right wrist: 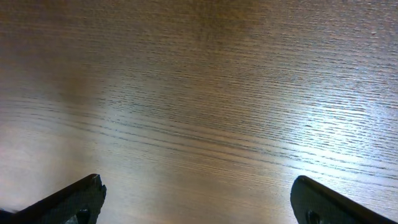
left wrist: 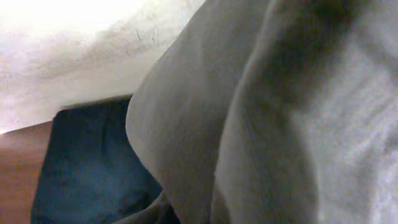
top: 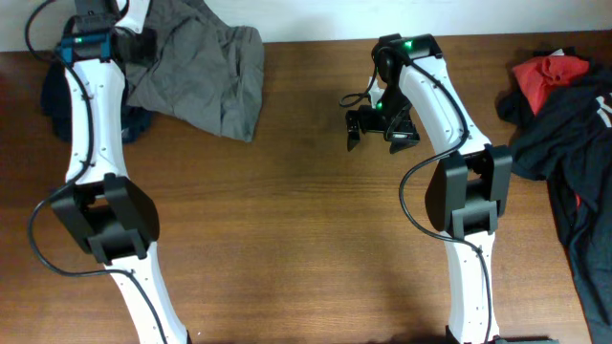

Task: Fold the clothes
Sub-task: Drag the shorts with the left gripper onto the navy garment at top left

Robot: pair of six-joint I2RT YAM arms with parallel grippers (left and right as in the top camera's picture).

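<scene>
Big brown table (top: 306, 220). Grey cloth (top: 206, 81) bunched in the upper left of the top view, long side running down and right. Black and red pile (top: 564, 105) at the right edge. Left gripper (top: 134, 43) right at the grey cloth's top corner, much nearer; fingers closed. Right gripper (top: 382, 141) in the upper middle, well apart from the cloth, spread wide, holding nothing.
</scene>
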